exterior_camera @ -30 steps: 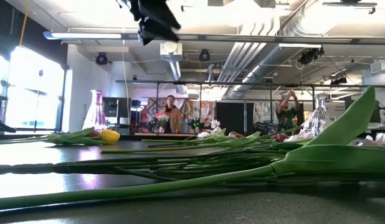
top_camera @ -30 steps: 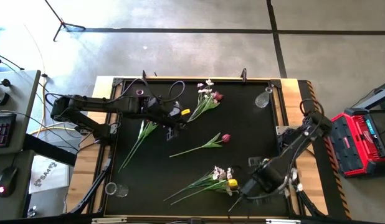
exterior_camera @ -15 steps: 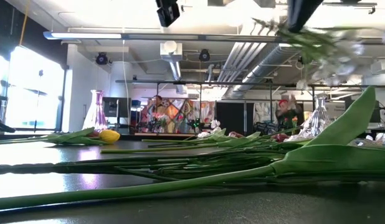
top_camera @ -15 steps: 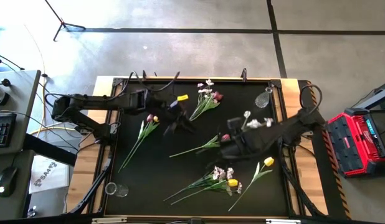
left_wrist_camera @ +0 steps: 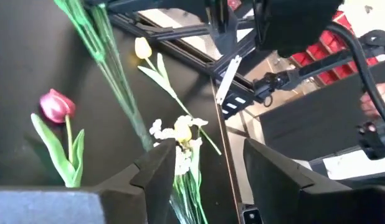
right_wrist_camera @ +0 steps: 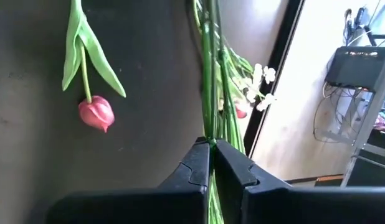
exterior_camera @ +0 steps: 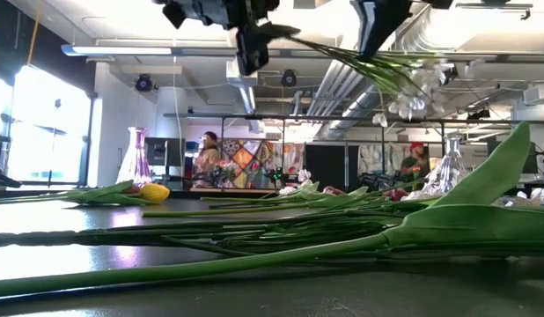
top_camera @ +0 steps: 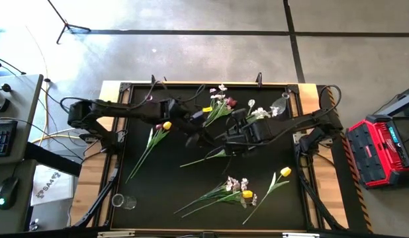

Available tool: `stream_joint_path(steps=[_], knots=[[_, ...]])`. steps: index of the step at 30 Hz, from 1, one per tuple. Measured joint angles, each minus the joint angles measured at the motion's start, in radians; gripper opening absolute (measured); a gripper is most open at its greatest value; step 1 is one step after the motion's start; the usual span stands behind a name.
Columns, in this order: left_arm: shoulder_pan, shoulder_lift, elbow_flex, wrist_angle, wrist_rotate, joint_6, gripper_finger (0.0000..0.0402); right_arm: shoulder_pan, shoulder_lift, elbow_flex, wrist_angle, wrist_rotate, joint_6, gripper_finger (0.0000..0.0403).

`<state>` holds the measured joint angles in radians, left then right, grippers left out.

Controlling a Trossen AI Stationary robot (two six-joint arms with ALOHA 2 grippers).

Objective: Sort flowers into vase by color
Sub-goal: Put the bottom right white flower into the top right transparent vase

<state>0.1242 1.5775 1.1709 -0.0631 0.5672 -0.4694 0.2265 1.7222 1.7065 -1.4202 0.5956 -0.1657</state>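
right fingers [right_wrist_camera: 211,163] pinch white spray [top_camera: 260,113]

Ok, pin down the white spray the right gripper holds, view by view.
High: white spray, upper middle, right of centre.
Low: top right, in the air.
Left wrist: probably only its green stem, upper left.
Right wrist: stem pinched in the right gripper, blossoms out of view.
Landmark: red tulip, in both wrist views.

The tabletop [top_camera: 165,178] is showing a matt black surface framed in pale wood. The flowers [top_camera: 231,188] are looking like plastic, with smooth waxy leaves. The vase [top_camera: 280,104] is gleaming as clear glass.
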Motion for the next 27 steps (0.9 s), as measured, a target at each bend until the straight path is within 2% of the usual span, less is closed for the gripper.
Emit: stream_joint_path(steps=[4,8,14,21,27], knots=[[0.001,0.012,0.001,0.021,0.042,0.010,0.0181,-0.010,0.000,0.000,0.033,0.009,0.000,0.0000],[0.006,0.033,0.000,0.008,0.037,0.010,0.0156,-0.011,0.000,0.000,0.035,0.038,0.000,0.0000],[0.024,0.031,0.000,-0.012,-0.039,-0.009,0.0119,-0.003,0.000,0.000,0.036,0.050,0.008,0.0000],[0.034,0.008,0.001,-0.026,-0.053,0.041,0.0110,0.007,0.000,0.000,0.036,0.098,0.005,0.0000],[0.034,0.010,0.000,-0.056,-0.078,0.060,0.0078,0.006,0.000,0.000,0.035,0.105,0.001,0.0000]])
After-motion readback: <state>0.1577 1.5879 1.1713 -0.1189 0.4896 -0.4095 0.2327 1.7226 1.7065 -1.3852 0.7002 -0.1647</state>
